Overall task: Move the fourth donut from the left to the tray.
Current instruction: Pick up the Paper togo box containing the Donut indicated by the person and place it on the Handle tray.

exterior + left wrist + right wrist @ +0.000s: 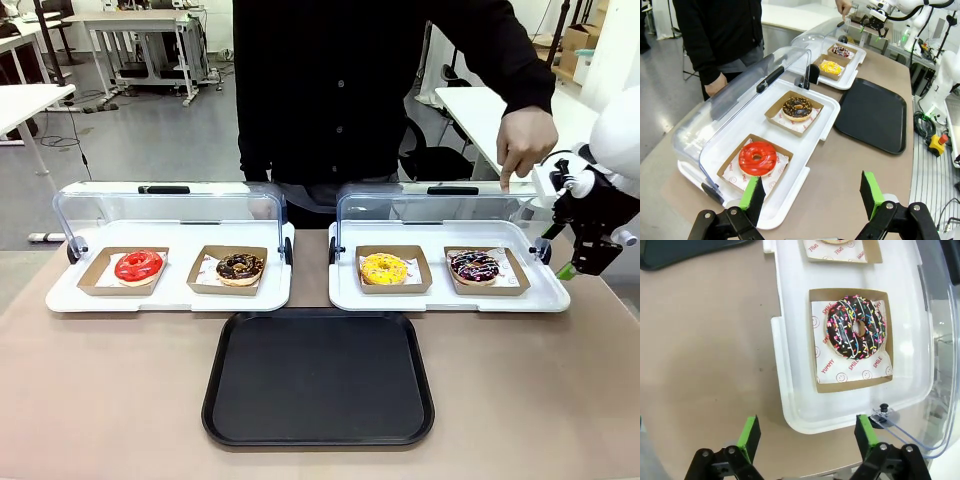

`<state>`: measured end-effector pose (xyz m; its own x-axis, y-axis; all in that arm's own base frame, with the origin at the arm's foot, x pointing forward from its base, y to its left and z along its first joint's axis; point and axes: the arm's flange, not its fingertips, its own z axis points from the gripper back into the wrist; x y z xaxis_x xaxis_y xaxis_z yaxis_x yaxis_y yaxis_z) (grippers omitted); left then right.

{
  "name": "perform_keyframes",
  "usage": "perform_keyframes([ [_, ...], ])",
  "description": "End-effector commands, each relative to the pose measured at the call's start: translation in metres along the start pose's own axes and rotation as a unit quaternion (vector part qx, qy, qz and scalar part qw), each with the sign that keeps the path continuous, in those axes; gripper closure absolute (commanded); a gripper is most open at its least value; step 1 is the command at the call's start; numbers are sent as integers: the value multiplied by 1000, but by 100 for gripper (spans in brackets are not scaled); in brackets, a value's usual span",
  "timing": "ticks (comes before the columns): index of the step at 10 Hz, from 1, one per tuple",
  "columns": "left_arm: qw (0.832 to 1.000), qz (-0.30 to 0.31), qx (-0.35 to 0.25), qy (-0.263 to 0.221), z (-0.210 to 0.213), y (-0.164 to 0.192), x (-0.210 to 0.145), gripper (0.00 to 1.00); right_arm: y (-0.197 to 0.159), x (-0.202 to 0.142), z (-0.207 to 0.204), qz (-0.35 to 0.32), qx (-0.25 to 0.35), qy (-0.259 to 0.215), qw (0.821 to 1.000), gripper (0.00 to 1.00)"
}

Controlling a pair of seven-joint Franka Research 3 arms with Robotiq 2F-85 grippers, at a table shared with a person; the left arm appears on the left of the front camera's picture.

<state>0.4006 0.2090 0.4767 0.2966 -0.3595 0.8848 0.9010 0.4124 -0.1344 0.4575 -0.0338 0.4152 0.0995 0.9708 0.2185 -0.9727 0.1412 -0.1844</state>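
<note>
The fourth donut [474, 266], chocolate-glazed with white drizzle and multicoloured sprinkles, sits in its brown holder at the right end of the right white display tray [545, 298]. It also appears far off in the left wrist view [841, 51]. My right gripper [575, 264] hangs just right of that display tray. Its jaws are open above the table to the right of the donut [856, 326], holding nothing [807, 432]. The black tray [318, 378] lies bare at the table's front middle [872, 114]. My left gripper [811, 194] is open and bare, near the red donut [757, 158].
The left display tray holds the red donut [138, 266] and a speckled chocolate donut [240, 267]. A yellow donut [384, 268] sits left of the fourth one. Both clear lids stand raised. A person's hand [525, 145] rests on the right lid's far edge.
</note>
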Motion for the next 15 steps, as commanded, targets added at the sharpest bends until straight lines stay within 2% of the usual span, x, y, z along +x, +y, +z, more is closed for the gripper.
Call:
perform_keyframes([
  [1,1000,-5,-3,-9,1,-1,2,0,0,1,6,-1,7,0,1000,0],
  [8,1000,-5,-3,-9,1,-1,2,0,4,18,-61,61,-39,55,996,0],
  [15,1000,-5,-3,-9,1,-1,2,0,-22,19,-101,85,-61,58,993,0],
])
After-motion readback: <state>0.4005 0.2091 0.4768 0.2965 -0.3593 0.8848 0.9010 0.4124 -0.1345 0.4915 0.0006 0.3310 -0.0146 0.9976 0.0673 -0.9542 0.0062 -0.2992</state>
